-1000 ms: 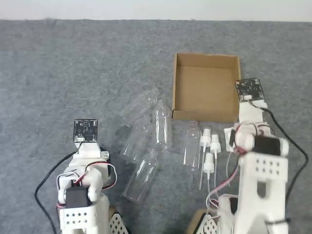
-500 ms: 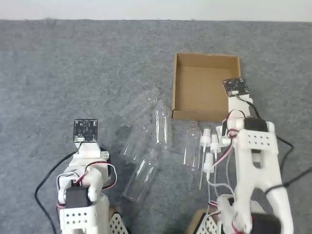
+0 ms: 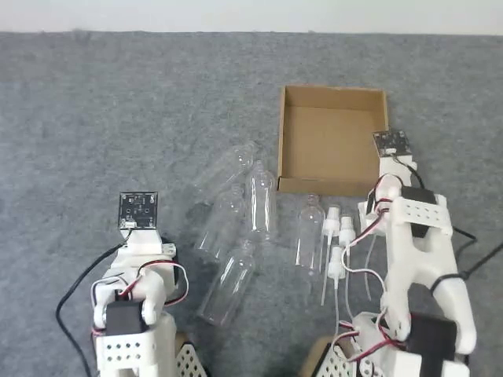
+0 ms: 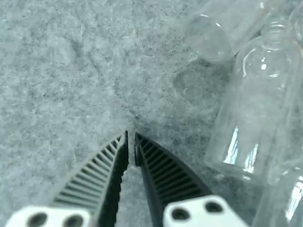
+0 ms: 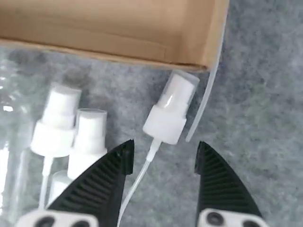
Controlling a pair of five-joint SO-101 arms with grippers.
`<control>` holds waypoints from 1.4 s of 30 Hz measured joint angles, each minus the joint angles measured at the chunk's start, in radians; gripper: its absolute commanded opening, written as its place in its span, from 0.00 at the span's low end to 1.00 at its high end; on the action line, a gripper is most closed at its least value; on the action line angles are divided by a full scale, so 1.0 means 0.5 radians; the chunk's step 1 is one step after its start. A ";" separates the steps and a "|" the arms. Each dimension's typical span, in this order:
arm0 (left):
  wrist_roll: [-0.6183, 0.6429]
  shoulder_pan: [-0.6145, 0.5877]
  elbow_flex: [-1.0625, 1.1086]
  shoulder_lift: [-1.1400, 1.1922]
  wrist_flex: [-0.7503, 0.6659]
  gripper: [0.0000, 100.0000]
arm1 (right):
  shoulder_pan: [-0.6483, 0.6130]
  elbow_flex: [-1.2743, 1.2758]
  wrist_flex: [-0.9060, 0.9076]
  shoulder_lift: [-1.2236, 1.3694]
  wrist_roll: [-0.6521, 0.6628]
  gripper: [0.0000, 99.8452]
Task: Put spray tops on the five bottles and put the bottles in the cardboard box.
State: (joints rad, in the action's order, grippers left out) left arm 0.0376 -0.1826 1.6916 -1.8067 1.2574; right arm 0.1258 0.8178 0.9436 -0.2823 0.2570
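Several clear uncapped bottles lie on the grey carpet, among them one (image 3: 262, 200) by the box corner and one (image 3: 310, 232) beside the spray tops. The open cardboard box (image 3: 334, 140) sits behind them. White spray tops (image 3: 332, 220) with long tubes lie near the right arm (image 3: 413, 236). My right gripper (image 5: 163, 153) is open, and one spray top (image 5: 168, 116) lies just ahead of its gap, close to the box wall (image 5: 118, 42). Two more tops (image 5: 54, 125) (image 5: 87, 137) lie beside it. My left gripper (image 4: 131, 138) is shut with nothing in it, low over carpet beside a bottle (image 4: 251, 118).
The left arm (image 3: 137, 267) stands at the front left, apart from the bottle cluster. Another bottle's base (image 4: 222, 28) lies farther off from the left gripper. Bare carpet stretches to the left and behind the box.
The right arm has changed its pose: its wrist came down near the box's front right corner, shifting only a little sideways. The left arm and all objects stayed still.
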 measured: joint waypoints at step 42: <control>0.000 0.000 0.000 0.000 0.000 0.02 | -1.252 -0.377 0.393 0.390 -0.684 0.11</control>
State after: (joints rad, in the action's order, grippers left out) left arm 0.0376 -0.1826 1.6916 -1.8067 1.2574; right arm -0.5002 0.6291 1.1400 -0.0875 -0.0852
